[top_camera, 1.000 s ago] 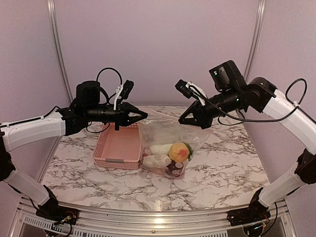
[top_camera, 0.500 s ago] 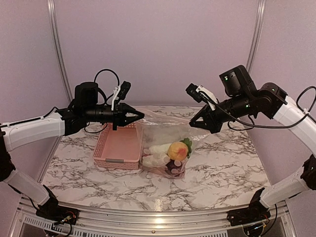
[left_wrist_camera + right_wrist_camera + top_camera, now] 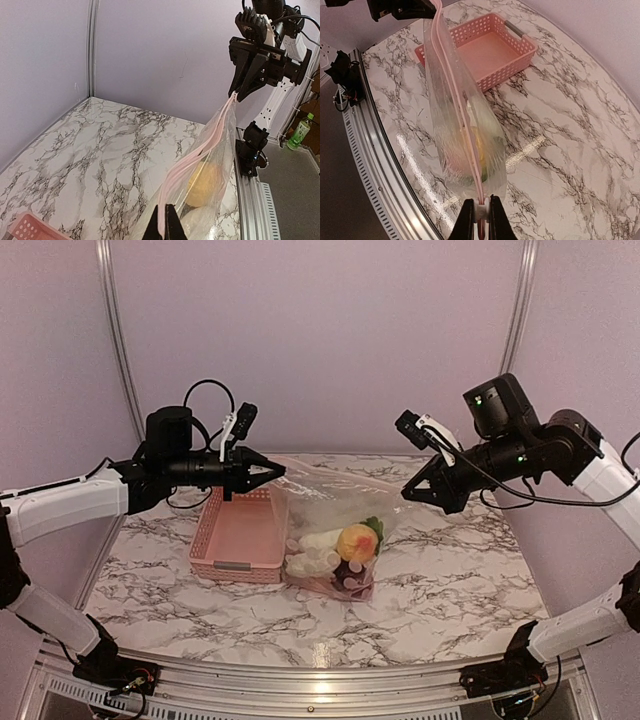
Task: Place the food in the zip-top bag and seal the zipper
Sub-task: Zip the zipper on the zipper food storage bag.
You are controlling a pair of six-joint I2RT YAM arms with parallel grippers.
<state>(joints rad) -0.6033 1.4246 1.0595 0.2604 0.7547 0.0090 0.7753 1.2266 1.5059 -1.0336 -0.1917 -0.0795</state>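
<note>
The clear zip-top bag (image 3: 335,530) hangs stretched between my two grippers above the marble table. Inside it lie the food pieces: an orange-yellow fruit (image 3: 356,541), white oblong pieces (image 3: 318,545) and a dark purple piece (image 3: 352,572). My left gripper (image 3: 278,472) is shut on the left end of the pink zipper strip (image 3: 200,150). My right gripper (image 3: 408,492) is shut on the right end of the zipper, on its small white slider (image 3: 481,212). The strip runs taut between them (image 3: 452,95). The yellow fruit shows through the bag in the left wrist view (image 3: 205,185).
An empty pink lattice basket (image 3: 240,535) stands on the table left of the bag, below my left gripper; it also shows in the right wrist view (image 3: 485,52). A metal rail (image 3: 320,680) runs along the table's near edge. A green bottle (image 3: 301,130) stands off the table.
My right gripper has moved right and away from the left one, pulling the zipper strip taut. The left gripper has shifted slightly left. The bag's top has stretched wider.
</note>
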